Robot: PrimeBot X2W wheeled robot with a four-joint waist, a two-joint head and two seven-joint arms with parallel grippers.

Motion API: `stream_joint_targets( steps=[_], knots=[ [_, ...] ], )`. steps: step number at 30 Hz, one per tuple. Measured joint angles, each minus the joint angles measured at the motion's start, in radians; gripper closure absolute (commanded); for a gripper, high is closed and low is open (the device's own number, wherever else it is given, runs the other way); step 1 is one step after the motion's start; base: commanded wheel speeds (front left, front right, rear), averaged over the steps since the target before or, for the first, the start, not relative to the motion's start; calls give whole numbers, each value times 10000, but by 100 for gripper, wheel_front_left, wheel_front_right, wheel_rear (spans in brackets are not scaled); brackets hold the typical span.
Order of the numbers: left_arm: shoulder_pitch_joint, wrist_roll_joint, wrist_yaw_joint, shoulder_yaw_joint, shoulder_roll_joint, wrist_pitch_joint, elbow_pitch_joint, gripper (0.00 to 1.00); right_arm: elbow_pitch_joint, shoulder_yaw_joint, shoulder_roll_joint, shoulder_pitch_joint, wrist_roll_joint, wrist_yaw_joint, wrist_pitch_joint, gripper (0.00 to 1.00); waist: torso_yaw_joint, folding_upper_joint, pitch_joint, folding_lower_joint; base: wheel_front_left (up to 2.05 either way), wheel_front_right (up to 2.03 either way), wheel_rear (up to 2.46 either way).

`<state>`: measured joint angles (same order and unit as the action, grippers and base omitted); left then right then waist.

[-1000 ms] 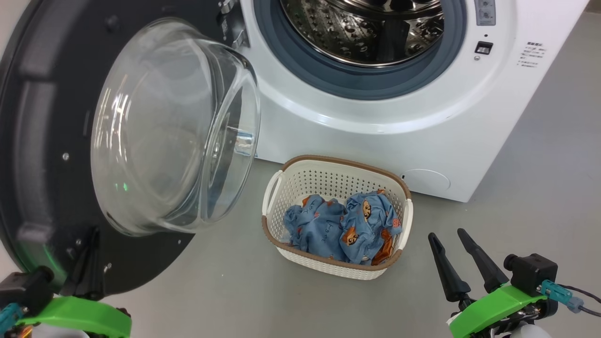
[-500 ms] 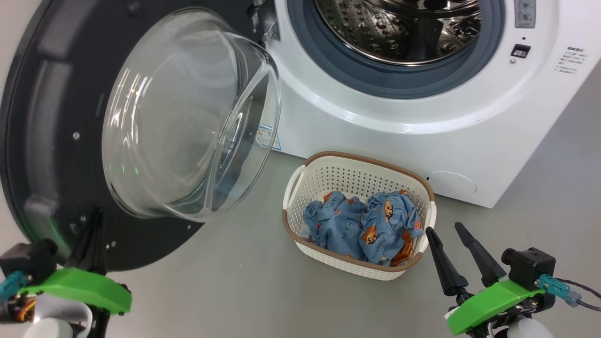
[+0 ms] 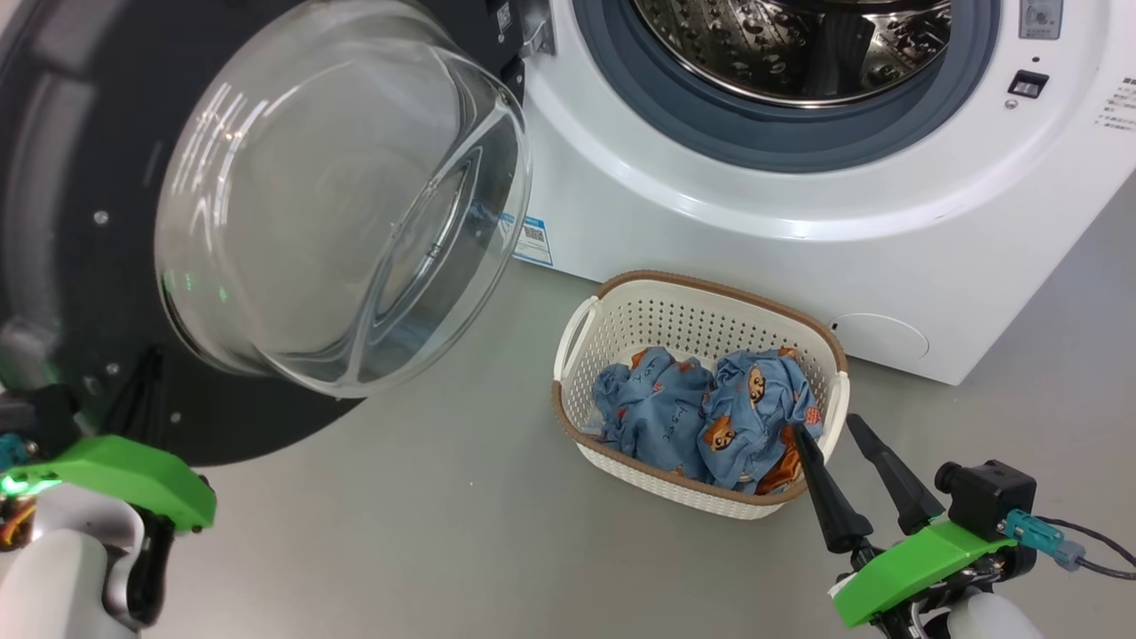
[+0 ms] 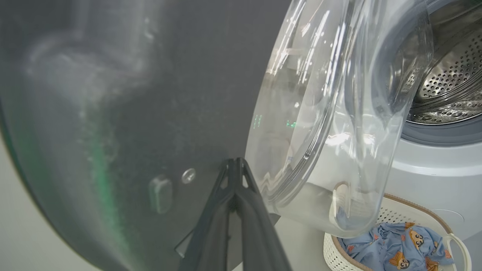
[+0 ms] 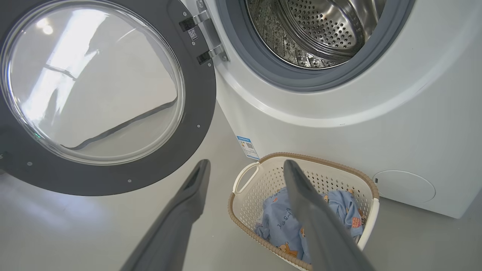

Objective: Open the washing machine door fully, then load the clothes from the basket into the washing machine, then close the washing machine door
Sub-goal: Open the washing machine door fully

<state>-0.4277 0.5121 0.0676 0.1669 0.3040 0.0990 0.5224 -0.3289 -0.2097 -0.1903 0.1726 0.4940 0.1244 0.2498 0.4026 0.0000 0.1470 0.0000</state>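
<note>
Blue clothes (image 3: 674,408) with seemingly orange-brown bears; cream, brown-rimmed basket (image 3: 701,324).

Left tool (image 4: 235,167), fingers pressed together, low left; right tool (image 3: 824,424), fingers spread, low right.

Laundry area: front-loading washing machine (image 3: 710,231) on plain grey floor (image 3: 444,532).

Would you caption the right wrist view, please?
Open right gripper near cream perforated basket of blue bear-print clothes; white washing machine, black-rimmed door open.
</note>
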Motion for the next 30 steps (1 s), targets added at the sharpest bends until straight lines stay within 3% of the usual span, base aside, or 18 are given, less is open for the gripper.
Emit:
stream_joint_targets(
  steps=[19, 30],
  knots=[
    [-2520, -355, 514, 656, 92, 539, 3417, 100, -90, -90, -84, 418, 0, 0, 0, 0, 281, 0, 451, 1, 0, 0, 0],
    [-3782, -332, 602, 999, 213, 888, 4976, 100, -184, -357, -242, 653, 4, 0, 0, 0, 309, 0, 675, 1, 0, 0, 0]
  ],
)
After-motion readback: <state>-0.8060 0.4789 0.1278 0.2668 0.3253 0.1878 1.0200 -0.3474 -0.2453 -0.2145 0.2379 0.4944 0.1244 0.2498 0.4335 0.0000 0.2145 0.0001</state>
